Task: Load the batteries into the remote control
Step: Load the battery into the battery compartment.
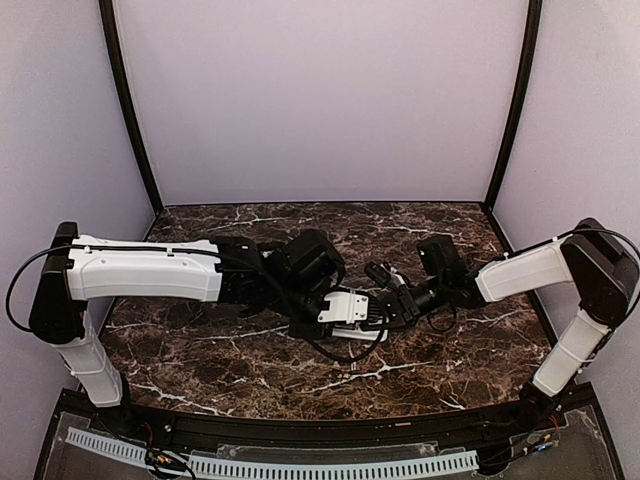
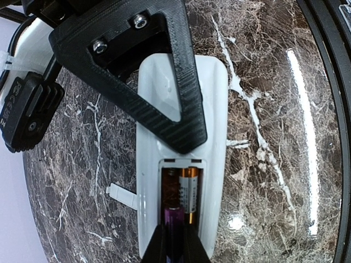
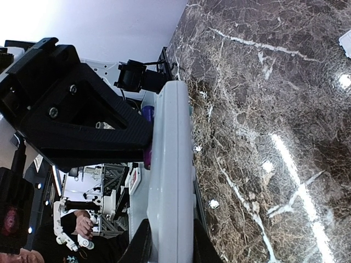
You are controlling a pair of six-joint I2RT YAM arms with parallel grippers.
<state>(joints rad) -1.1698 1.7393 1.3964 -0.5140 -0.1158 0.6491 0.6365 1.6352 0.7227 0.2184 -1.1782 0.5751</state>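
Observation:
The white remote control [image 2: 214, 137] lies back-up with its compartment open. A gold and white battery [image 2: 190, 189] sits in the right slot. My left gripper [image 2: 175, 246] is shut on a purple battery [image 2: 174, 230], whose tip is over the empty left slot. My right gripper [image 3: 170, 246] is shut on the remote [image 3: 173, 164] across its thickness. One of its fingers [image 2: 164, 93] lies over the remote's back. In the top view both grippers, left [image 1: 345, 310] and right [image 1: 388, 303], meet over the remote [image 1: 360, 334] at the table's middle.
A tiny loose white cover piece [image 2: 123, 195] lies on the dark marble table [image 2: 274, 109] against the remote's left side. Purple walls and black corner posts [image 1: 128, 110] enclose the table.

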